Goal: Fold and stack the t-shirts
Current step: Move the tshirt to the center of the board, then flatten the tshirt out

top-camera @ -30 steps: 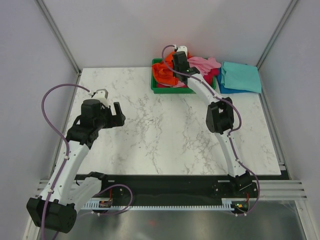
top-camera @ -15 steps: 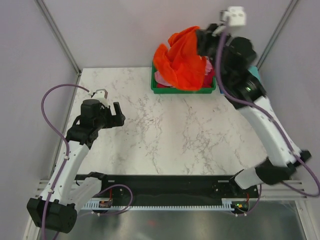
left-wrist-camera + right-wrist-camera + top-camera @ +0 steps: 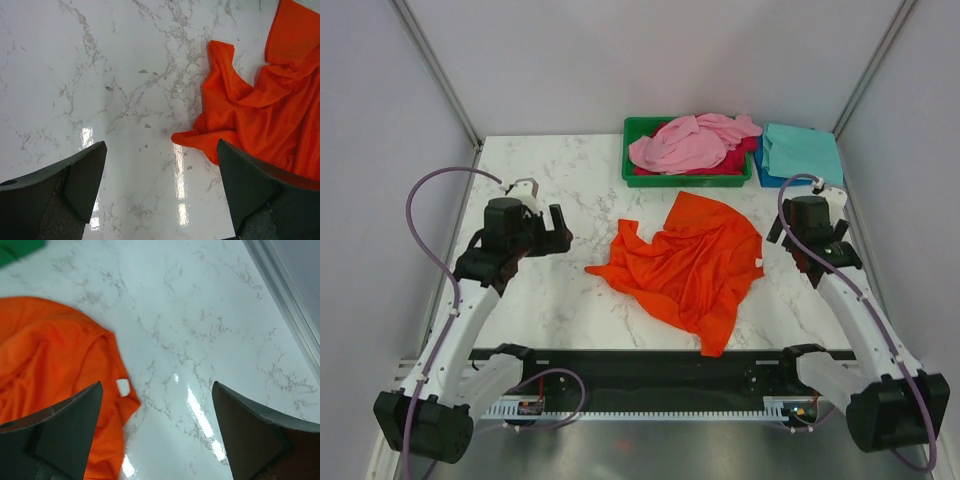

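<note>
Sprawling on the counter (image 3: 560, 170), orange t-shirt (image 3: 685, 265) freshly dropped by right tool (image 3: 156, 395), now wide like left tool (image 3: 161, 150); folding awaits.

Table (image 3: 580, 180), viewed from above. The tray (image 3: 632, 128) is set at the far edge, right of centre, and a heap of t-shirts (image 3: 690, 145) is held in it. Just right of the tray, a further t-shirt (image 3: 802, 153) is laid in the far right corner. One t-shirt (image 3: 685, 265) is laid on the table's middle, before the tray and apart from it. The left gripper (image 3: 161, 144) is stationed to its left and the right gripper (image 3: 157, 385) to its right.
</note>
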Robot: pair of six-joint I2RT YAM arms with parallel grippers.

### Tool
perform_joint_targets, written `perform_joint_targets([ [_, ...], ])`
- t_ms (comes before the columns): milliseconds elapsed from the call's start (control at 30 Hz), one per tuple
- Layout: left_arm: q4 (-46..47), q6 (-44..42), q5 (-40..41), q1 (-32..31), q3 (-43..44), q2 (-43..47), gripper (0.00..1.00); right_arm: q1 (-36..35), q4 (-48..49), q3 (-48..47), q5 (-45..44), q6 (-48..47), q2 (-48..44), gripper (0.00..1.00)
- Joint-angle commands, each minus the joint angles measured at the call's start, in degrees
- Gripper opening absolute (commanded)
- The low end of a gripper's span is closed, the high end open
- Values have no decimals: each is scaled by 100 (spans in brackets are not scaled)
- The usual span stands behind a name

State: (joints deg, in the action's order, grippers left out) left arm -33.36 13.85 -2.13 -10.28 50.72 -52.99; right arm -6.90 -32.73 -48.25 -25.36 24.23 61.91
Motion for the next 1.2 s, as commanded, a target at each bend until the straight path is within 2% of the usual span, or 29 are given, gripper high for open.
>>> perform_joint_targets([
  [0,32,-14,-200,-114,149,-53,99,-14,83,-370,-91,179,-934,98],
  [133,32,-22,-209,-202,131,-132,98,-31,56,-37,662,372,-1172,98],
  [167,32,-31,-235,-228,140,-176,98,-22,100,104,1395,555,-1207,98],
  [233,14,-40,-288,-299,140,-255,98,-127,346,655,2050,819,-1339,98],
  [267,23,-40,-305,-342,140,-273,97,-424,399,833,2340,1177,-1383,98],
  [333,23,-40,-340,-369,140,-317,96,-1047,460,1315,2116,1565,-1550,98],
  [367,23,-31,-341,-386,131,-334,95,-1808,469,1449,1680,1785,-1698,98],
  [433,23,-31,-376,-413,131,-404,94,-2489,452,1799,1343,2392,-1779,98],
  [467,14,-31,-419,-448,131,-448,94,-3092,417,1880,1202,2568,-1788,98],
  [533,14,-14,-446,-501,114,-615,92,-3676,329,2055,763,3086,-1753,98],
  [667,-161,-31,-437,-842,193,-1063,89,-5221,84,2030,-11,3755,-1315,97],
  [767,-258,-31,-315,-1019,254,-1213,88,-5943,-163,1820,-521,4072,-815,93],
  [867,-267,-31,-209,-1019,254,-1170,88,-6392,-146,1547,-759,4125,-218,82],
  [1033,-285,-40,-121,-1011,245,-1117,88,-6658,-391,1134,-1136,4186,471,77],
  [1167,-293,-40,-121,-1019,245,-1073,89,-6755,-707,905,-1400,4204,655,58],
])
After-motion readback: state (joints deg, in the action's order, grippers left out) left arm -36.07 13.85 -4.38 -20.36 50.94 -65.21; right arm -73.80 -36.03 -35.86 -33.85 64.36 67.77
